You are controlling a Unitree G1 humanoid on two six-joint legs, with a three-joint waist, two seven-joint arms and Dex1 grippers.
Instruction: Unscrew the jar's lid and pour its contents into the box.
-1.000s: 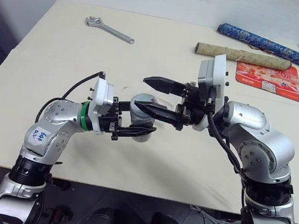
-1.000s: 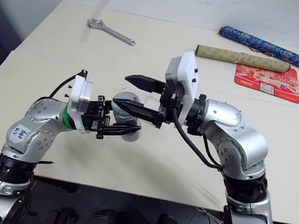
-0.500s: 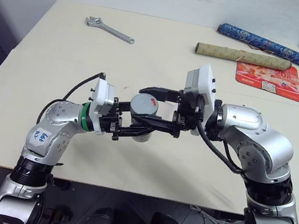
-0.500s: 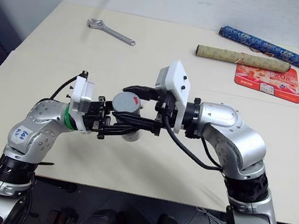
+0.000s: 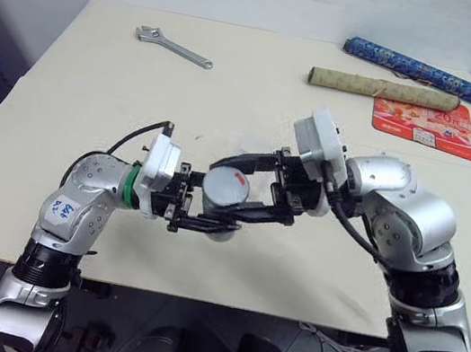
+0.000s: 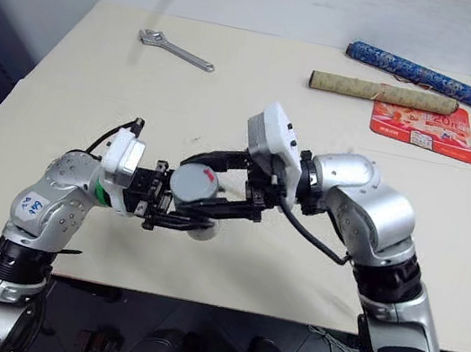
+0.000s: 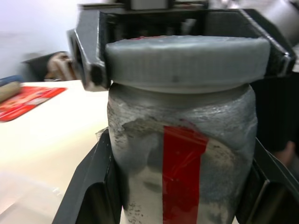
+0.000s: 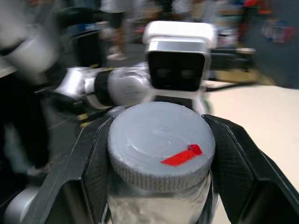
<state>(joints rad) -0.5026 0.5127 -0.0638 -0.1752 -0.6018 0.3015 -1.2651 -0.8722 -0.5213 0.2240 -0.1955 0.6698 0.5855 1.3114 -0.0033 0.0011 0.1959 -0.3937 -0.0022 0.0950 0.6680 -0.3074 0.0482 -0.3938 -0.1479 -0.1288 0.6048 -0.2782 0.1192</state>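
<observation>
Table: I see the pale table (image 5: 261,80) under both arms, with the wrench (image 5: 172,46), two rolled tubes (image 5: 383,88) and the red mat (image 5: 427,126) far back, well away from the work. I cannot spot the box from where I look.
Arms: I have both forearms brought together in front of the chest, the grippers pointing toward each other, roughly level, meeting above the near part of the table.
Left gripper: my left gripper (image 7: 180,186) is clamped on the body of the jar (image 7: 182,154), one black finger on each side, holding it upright and off the table.
Right gripper: my right gripper (image 8: 161,154) straddles the lid (image 8: 161,142) from the opposite side, one finger (image 8: 91,172) at each flank. I cannot tell whether the pads already press the ribbed rim or stand just off it.
Jar: red stripe label faces the left wrist camera; the walls are too cloudy for me to make out the contents.
Lid: it sits flat on the jar, not yet off, with its red mark on top near the edge.
Step in hand: I judge this as seating the grip for unscrewing.
How I'd do it well: bite squarely on the ribbed rim, keep the lid's axis in line with the jar, turn from the right wrist while the left hand holds firm, and watch the red mark to confirm rotation rather than slipping.
</observation>
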